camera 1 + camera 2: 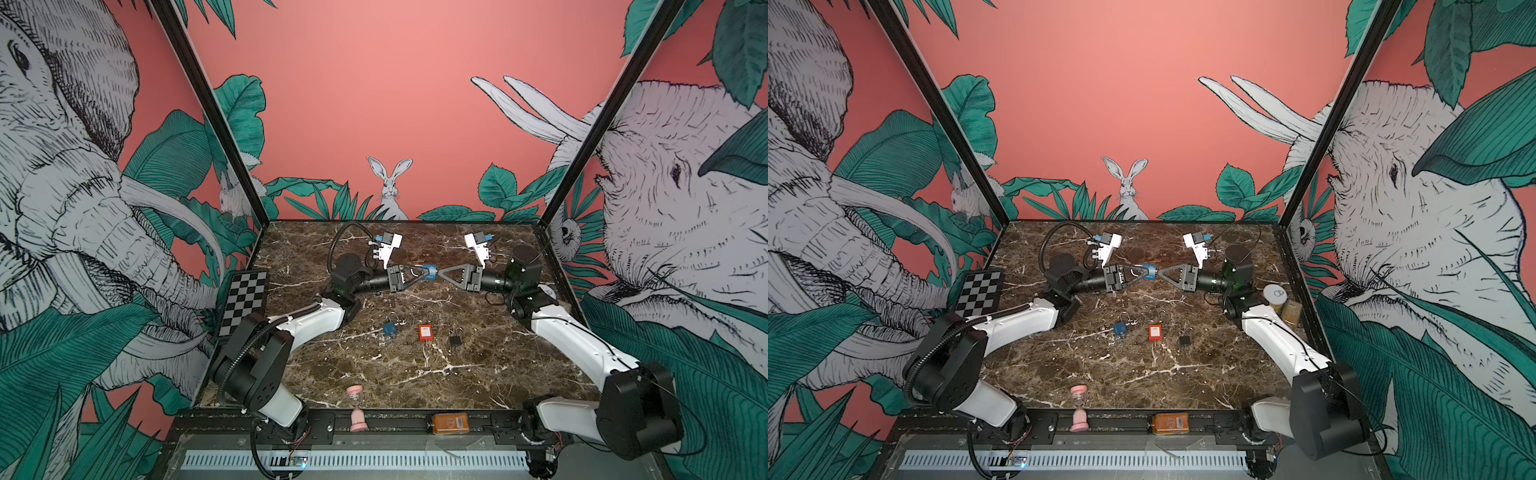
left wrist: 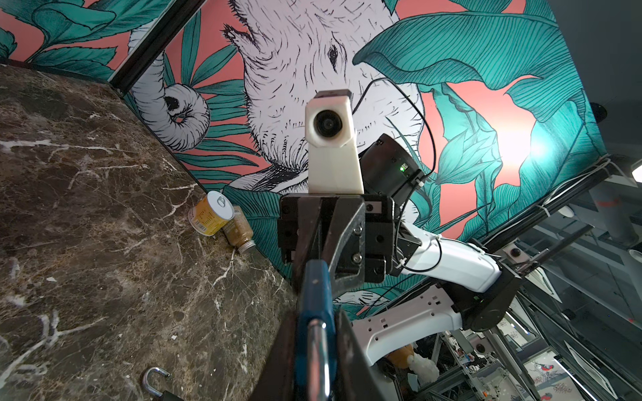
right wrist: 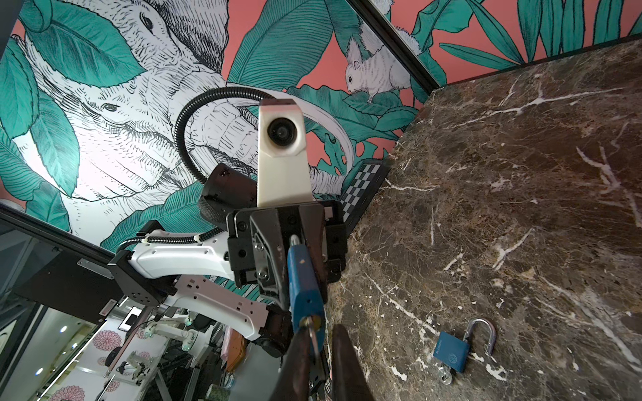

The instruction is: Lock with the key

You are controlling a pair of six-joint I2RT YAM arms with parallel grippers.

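i've got the left gripper (image 1: 423, 273) with fingers pinching the blue padlock (image 1: 430, 272) by its body, shackle end toward the palm, up over the table (image 1: 478, 374) near the middle of the back edge. right gripper (image 1: 439, 273) meets it nose to nose. its fingers sit close together at the keyhole end and i think they pinch the key (image 3: 313, 335), but the view is cramped there. toward the table's middle, in a row: second blue padlock (image 1: 390, 328) with its shackle open, red padlock (image 1: 424, 332), black padlock (image 1: 455, 340).
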